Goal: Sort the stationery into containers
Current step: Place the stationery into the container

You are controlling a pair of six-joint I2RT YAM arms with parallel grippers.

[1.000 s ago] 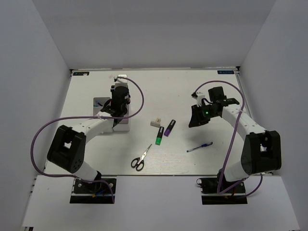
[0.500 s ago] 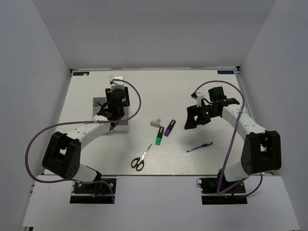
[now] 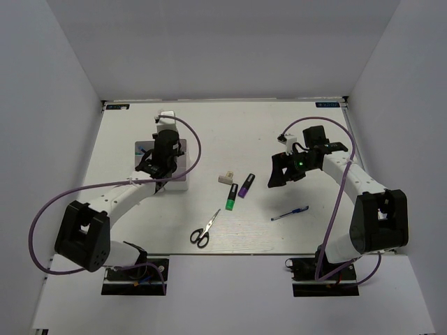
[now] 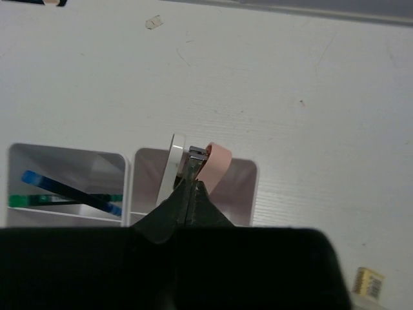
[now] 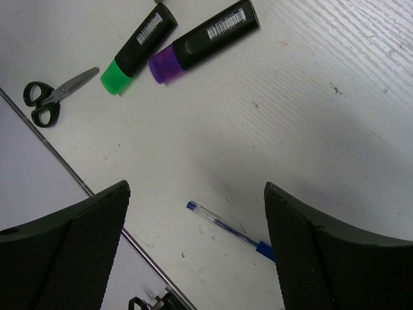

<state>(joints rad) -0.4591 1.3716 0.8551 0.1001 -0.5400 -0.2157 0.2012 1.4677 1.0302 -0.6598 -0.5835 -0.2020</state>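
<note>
From where I stood the right gripper [image 5: 193,194] hung with its fingers spread wide and nothing between them; the thin blue pen [image 5: 229,226] lay on the table directly under that gap, a little toward the wrist; its long axis ran slantwise across the opening, neither square to the fingers nor in line with them, so I judged the wrist would want some turning before a clean pinch; the right arm was plainly the nearer one to it, the left being well apart on the far side of the table

Ahead of the same fingers lay the green highlighter [image 5: 139,48] and the purple highlighter [image 5: 203,42], side by side and nearly parallel; the scissors [image 5: 55,97] sat off beyond the left finger

The left gripper [image 4: 191,177] was over the tray [image 4: 129,174] with its fingers pressed together to a thin line; the pink block [image 4: 218,165] stood in the compartment just past the tips and slightly to their right; I could not tell whether it touched them, and it did not look pinched

The overhead view showed the beige block [image 3: 226,177] near the highlighters, and what the wrists did not: how far the tray lay from the pen; the left wrist view showed inside the tray, where a blue pen and something green [image 4: 71,194] already lay in the compartment left of the fingers
</note>
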